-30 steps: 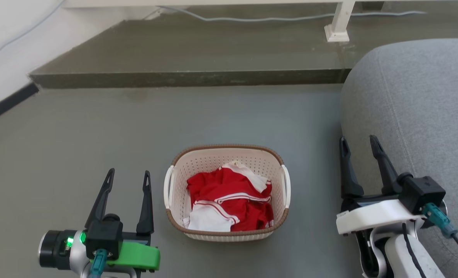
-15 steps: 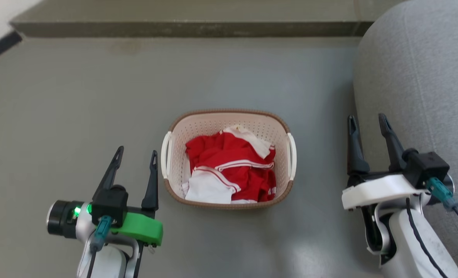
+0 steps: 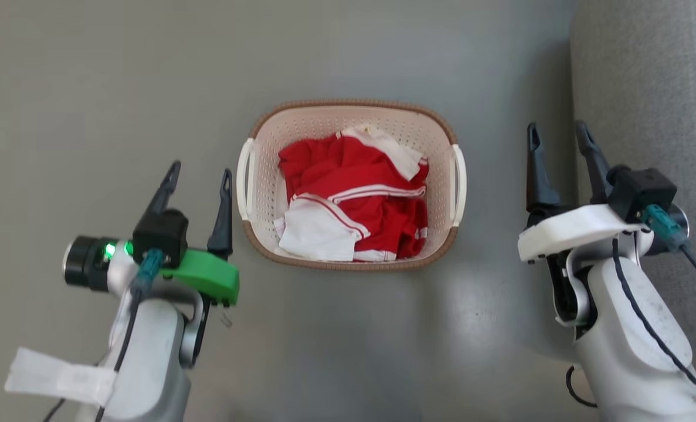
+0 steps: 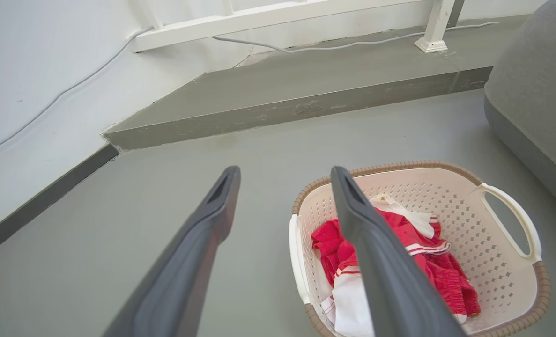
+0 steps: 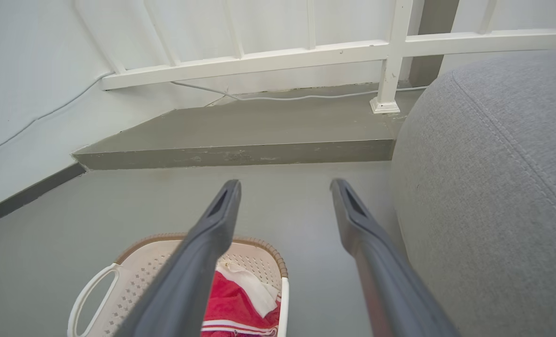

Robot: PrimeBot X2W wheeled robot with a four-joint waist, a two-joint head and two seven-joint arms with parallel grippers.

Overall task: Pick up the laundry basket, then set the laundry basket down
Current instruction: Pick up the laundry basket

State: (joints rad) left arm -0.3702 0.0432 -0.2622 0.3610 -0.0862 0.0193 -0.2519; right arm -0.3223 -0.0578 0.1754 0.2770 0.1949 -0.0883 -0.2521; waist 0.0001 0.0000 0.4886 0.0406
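Cream perforated plastic with a brown braided rim, the basket sits on the floor between the two claws, with red and white clothes crumpled inside. It looks light and fairly stiff, though the thin walls may flex. The white side handles seem the best holds, one per claw. The left claw hovers just beside one handle, fingers spread and empty. The right claw, likewise spread and empty, stands near the other, close to a grey sofa. The floor is smooth and grey, with a low step and a white railing beyond.
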